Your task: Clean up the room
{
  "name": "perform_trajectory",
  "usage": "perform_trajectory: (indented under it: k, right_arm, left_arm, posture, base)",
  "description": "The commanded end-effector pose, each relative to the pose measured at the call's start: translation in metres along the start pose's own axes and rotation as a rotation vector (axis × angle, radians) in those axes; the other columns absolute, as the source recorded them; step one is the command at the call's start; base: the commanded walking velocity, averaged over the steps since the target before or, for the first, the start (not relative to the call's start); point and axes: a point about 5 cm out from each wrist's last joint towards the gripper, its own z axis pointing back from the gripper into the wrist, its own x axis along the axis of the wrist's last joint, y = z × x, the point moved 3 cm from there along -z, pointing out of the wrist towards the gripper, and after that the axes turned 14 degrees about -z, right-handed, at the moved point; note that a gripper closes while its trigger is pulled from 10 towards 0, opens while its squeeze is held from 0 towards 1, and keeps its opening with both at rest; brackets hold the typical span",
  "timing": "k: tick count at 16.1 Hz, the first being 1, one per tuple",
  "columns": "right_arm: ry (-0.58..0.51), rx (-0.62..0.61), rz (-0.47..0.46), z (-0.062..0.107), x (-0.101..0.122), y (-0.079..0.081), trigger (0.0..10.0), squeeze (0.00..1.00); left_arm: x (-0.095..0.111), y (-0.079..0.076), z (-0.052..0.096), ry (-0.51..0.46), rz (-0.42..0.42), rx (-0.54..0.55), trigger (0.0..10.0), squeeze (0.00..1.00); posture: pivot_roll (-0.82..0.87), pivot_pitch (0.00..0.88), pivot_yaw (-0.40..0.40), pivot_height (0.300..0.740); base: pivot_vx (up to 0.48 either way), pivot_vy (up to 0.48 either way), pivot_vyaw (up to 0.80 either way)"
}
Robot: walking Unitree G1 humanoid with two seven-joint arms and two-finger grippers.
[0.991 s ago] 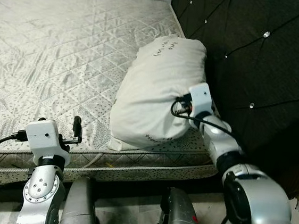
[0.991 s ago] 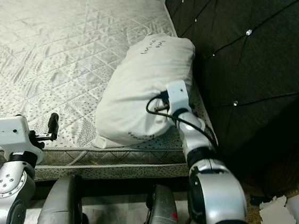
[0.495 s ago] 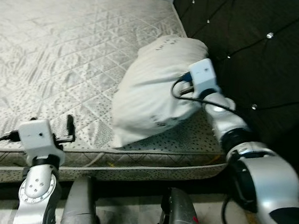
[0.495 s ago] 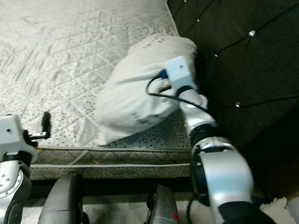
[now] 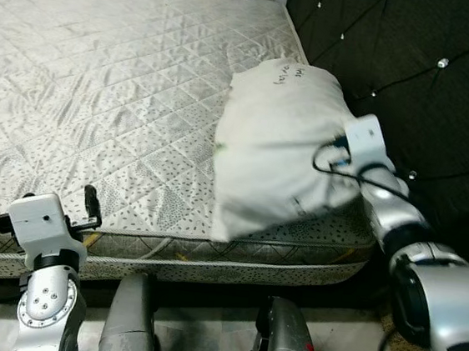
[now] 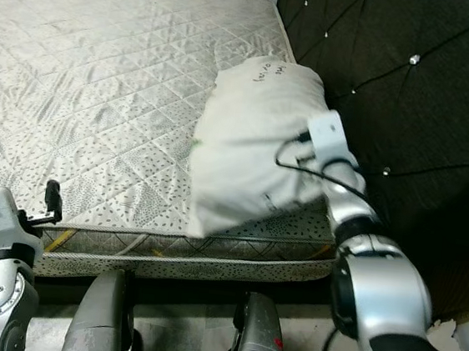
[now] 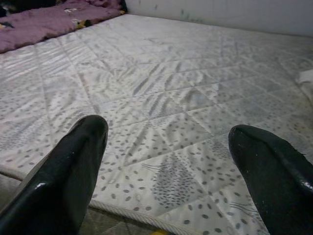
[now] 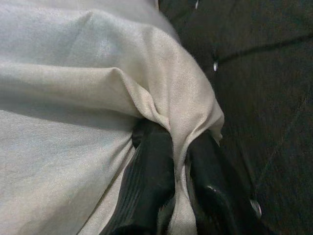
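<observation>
I see dark handwriting on the plump off-white fabric pillow (image 5: 280, 143), one short scrawl near its top end towards the wall and another small mark low on its side, but I cannot read either. Nothing else in my views carries legible text.

Matt cloth pillow (image 5: 275, 146) — quilted mattress (image 5: 99, 103) — glossy black fingers (image 7: 63, 181)

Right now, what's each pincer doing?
Left pincer: open, holding nothing, over the mattress edge.
Right pincer: shut on a fold of the pillow.
</observation>
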Motion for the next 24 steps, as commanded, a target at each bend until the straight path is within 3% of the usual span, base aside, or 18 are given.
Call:
perform_trajectory:
  k: [1, 2, 3, 4, 7, 10, 16, 18, 21, 24]
  right_arm:
    - [-0.066, -0.023, 0.023, -0.001, 0.017, -0.014, 0.0, 0.0]
    - [-0.054, -0.019, 0.022, 0.0, 0.012, -0.014, 0.0, 0.0]
    - [-0.035, 0.009, -0.014, 0.001, 0.004, -0.008, 4.6, 0.0]
    - [-0.03, 0.026, -0.027, 0.002, 0.003, -0.004, 9.8, 0.0]
    - [-0.046, 0.125, -0.069, 0.001, 0.006, 0.026, 10.0, 0.0]
    - [-0.061, 0.186, -0.135, 0.001, 0.011, 0.042, 10.0, 0.0]
    - [-0.107, 0.207, -0.194, 0.001, 0.025, 0.052, 10.0, 0.0]
    - [-0.132, 0.239, -0.187, -0.001, 0.04, 0.065, 10.0, 0.0]
    - [-0.173, 0.23, -0.14, -0.005, 0.067, 0.066, 10.0, 0.0]
    - [-0.217, 0.153, -0.106, -0.01, 0.096, 0.044, 10.0, 0.0]
  left_arm:
    - [-0.001, -0.001, 0.003, 0.015, -0.007, -0.005, 10.0, 0.0]
    - [-0.002, -0.001, 0.003, 0.022, -0.007, -0.003, 10.0, 0.0]
    - [-0.004, 0.0, 0.003, 0.032, -0.005, 0.003, 10.0, 0.0]
    - [-0.004, 0.0, 0.003, 0.032, -0.004, 0.002, 10.0, 0.0]
    - [-0.001, -0.002, 0.001, 0.025, 0.002, -0.002, 10.0, 0.0]
    - [-0.001, -0.003, 0.003, 0.028, 0.011, -0.004, 10.0, 0.0]
    - [0.003, -0.012, 0.025, 0.043, 0.064, -0.028, 10.0, 0.0]
    - [0.0, -0.012, 0.036, 0.074, 0.071, -0.034, 10.0, 0.0]
    - [-0.001, -0.007, 0.049, 0.099, 0.067, -0.03, 10.0, 0.0]
    - [-0.004, 0.0, 0.057, 0.125, 0.049, -0.02, 10.0, 0.0]
  posture:
    - [0.06, 0.074, -0.069, 0.597]
    - [0.06, 0.074, -0.069, 0.597]
    - [0.05, 0.082, -0.068, 0.597]
    - [0.05, 0.082, -0.068, 0.597]
    - [0.05, 0.097, -0.068, 0.597]
    - [0.06, 0.098, -0.072, 0.597]
    - [0.06, 0.166, -0.09, 0.597]
    - [0.08, 0.212, -0.095, 0.597]
    - [0.1, 0.246, -0.097, 0.597]
    - [0.12, 0.273, -0.102, 0.597]
  base:
    - [0.0, 0.0, 0.0]
    - [0.0, 0.0, 0.0]
    - [0.0, 0.0, 0.0]
    - [0.0, 0.0, 0.0]
    - [0.0, 0.0, 0.0]
    - [0.0, 0.0, 0.0]
    - [0.0, 0.0, 0.0]
    - [0.0, 0.0, 0.0]
    - [0.0, 0.0, 0.0]
    - [0.0, 0.0, 0.0]
